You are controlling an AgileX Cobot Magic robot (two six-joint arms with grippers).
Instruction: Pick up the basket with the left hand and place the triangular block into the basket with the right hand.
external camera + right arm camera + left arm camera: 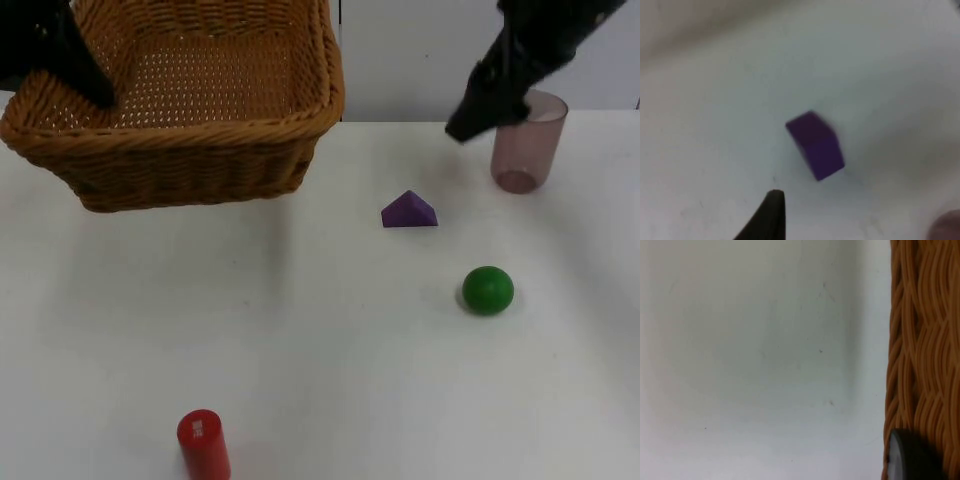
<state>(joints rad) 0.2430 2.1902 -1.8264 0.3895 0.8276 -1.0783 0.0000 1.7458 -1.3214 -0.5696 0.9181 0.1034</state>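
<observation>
Left gripper (95, 90), upper left, clamps the wicker basket (200, 150) aloft. Right gripper (470, 125), fingers open, hovers upper right above the purple triangular block (409, 211): seemingly light, rigid; grasp its flat sides.

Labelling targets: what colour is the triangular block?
Purple. The triangular block shows best in the top view, lying on the table.

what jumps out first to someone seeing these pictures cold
The big wicker basket stands out first, held up off the white table at the far left by the left pincer on its rim. Next comes the small purple triangular block lying mid-table, with the right pincer hanging above and beyond it, beside a pink cup.
</observation>
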